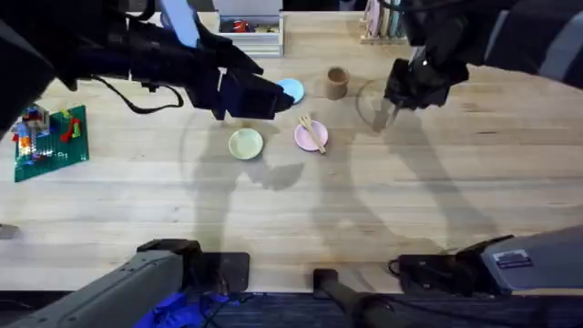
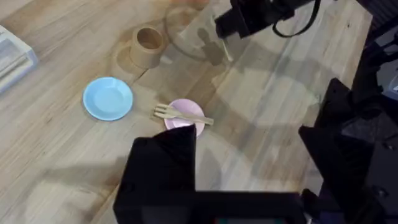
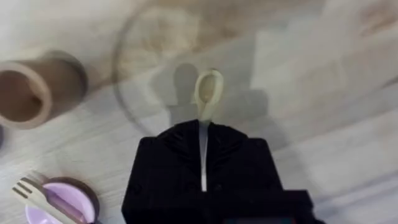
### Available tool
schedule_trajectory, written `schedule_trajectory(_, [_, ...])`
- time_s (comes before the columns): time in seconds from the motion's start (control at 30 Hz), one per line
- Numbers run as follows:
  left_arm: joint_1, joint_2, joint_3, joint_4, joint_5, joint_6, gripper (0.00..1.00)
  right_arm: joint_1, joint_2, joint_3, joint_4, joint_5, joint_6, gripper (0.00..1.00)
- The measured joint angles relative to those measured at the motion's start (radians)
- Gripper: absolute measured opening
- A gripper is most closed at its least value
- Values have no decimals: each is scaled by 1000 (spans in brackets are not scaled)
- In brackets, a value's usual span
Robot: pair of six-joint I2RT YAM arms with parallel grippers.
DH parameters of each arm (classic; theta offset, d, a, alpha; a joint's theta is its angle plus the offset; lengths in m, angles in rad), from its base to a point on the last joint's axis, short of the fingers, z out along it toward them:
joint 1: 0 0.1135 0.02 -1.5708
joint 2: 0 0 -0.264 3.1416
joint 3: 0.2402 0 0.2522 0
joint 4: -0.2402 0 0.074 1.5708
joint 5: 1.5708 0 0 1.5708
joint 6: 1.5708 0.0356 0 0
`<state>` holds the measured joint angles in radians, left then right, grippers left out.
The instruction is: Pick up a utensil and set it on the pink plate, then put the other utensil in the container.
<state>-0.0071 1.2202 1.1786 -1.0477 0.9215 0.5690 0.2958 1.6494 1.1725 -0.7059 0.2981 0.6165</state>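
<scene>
The wooden fork (image 1: 312,133) lies across the pink plate (image 1: 304,138) near the table's middle; the left wrist view shows the same fork (image 2: 180,114) on the plate (image 2: 194,111). My left gripper (image 1: 271,97) hovers to the left of the plate, open, its fingers (image 2: 161,168) holding nothing. My right gripper (image 1: 394,102) is shut on the wooden spoon (image 3: 208,90), which hangs bowl-down above the table. It is a short way right of the tan cup (image 1: 337,82), which stands upright and looks empty (image 3: 28,93).
A light blue plate (image 1: 291,89) sits behind the pink one and a yellow-green plate (image 1: 245,143) to its left. A white tray (image 1: 250,27) is at the back, a rack (image 1: 383,27) at the back right, and a Lego build (image 1: 50,137) at far left.
</scene>
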Motion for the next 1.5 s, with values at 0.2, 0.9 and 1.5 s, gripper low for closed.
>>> schedule_trajectory(0.2, [0,0,0,0,0,0,992,0,-74,3,122,31,-176,33])
schedule_trajectory(0.9, [0,0,0,0,0,0,991,-228,-124,5,566,-550,-642,33])
schedule_trajectory(1.5, [0,0,0,0,0,0,991,-287,-102,-185,1225,-1022,-722,33])
